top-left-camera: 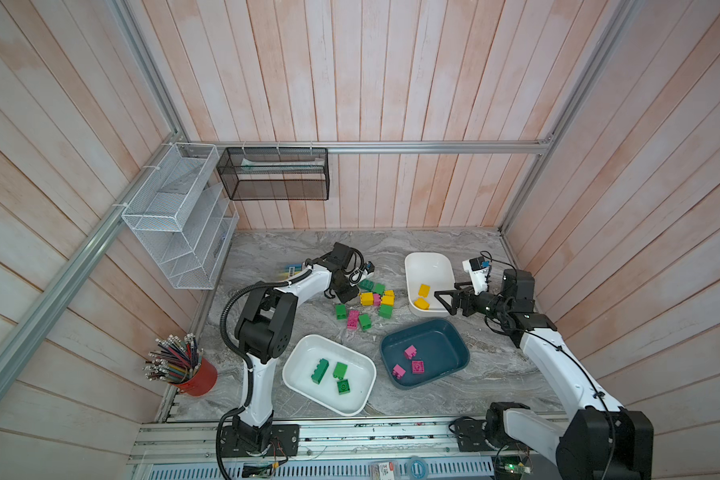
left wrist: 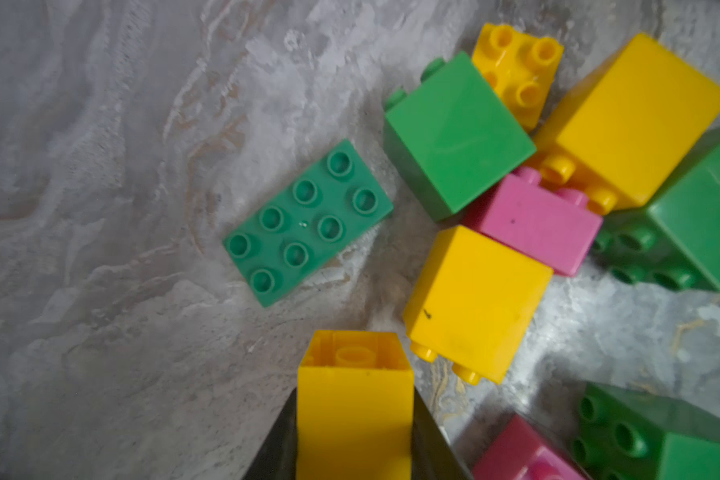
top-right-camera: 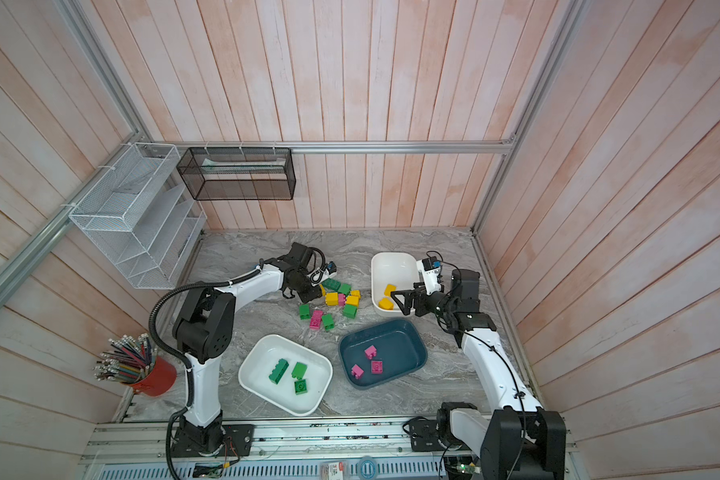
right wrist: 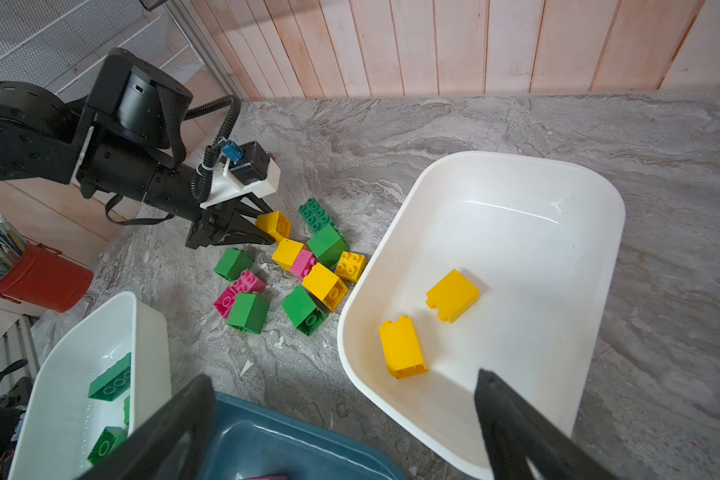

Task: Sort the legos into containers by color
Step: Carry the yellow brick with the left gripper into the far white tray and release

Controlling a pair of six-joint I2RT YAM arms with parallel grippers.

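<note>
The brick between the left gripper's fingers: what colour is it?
Yellow. The brick shows best in the left wrist view.

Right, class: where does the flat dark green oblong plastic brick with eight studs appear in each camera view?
Top view: the flat dark green oblong plastic brick sits at the far edge of the loose pile.
Top view: same place, far edge.
Left wrist view: mid-picture, studs up.
Right wrist view: far end of the pile.
Shared landmark: the light green square plastic brick beside it.
</note>
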